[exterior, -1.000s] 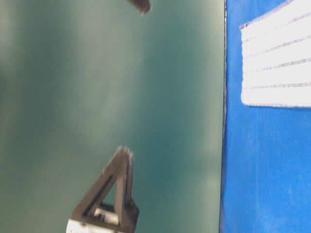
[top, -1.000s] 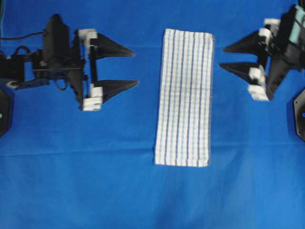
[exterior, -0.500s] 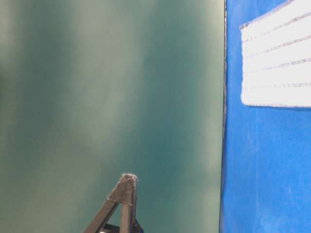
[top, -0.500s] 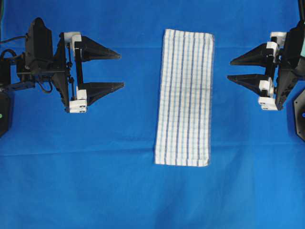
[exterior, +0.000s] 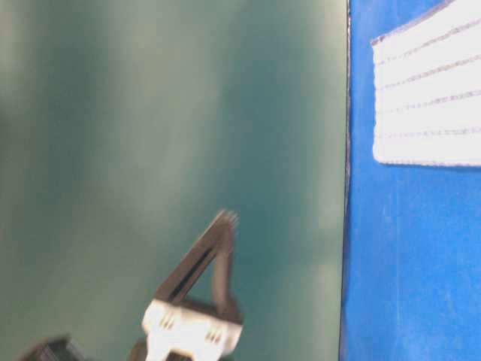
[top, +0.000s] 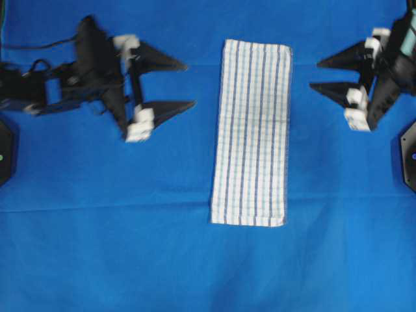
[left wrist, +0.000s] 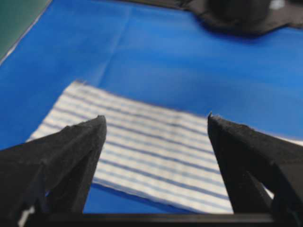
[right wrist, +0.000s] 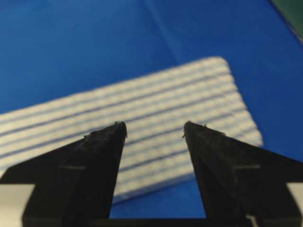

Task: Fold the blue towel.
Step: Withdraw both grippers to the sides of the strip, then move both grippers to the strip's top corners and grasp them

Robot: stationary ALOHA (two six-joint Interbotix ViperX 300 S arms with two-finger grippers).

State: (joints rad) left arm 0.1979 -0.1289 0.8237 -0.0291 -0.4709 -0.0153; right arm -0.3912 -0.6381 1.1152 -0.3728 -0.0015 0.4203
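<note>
The blue towel [top: 251,133] lies flat as a long narrow rectangle in the middle of the overhead view, white with thin blue stripes. It also fills the middle of the left wrist view [left wrist: 156,153] and the right wrist view [right wrist: 142,118], and its corner shows in the table-level view [exterior: 428,98]. My left gripper [top: 188,84] hovers open to the towel's left, fingers pointing at it, nothing between them [left wrist: 156,118]. My right gripper [top: 314,75] stands open off the towel's upper right edge, empty too [right wrist: 155,125].
A plain solid-blue sheet [top: 130,247] covers the whole work surface, with a faint crease across it. A dark green wall [exterior: 150,113] shows beyond the sheet's edge in the table-level view. Black arm bases sit at the far left [top: 3,156] and far right [top: 409,156].
My left gripper pulled back to the left, then swung back right toward the towel and tilted. My right gripper drew away to the right and opened a little wider. The towel has not moved.
</note>
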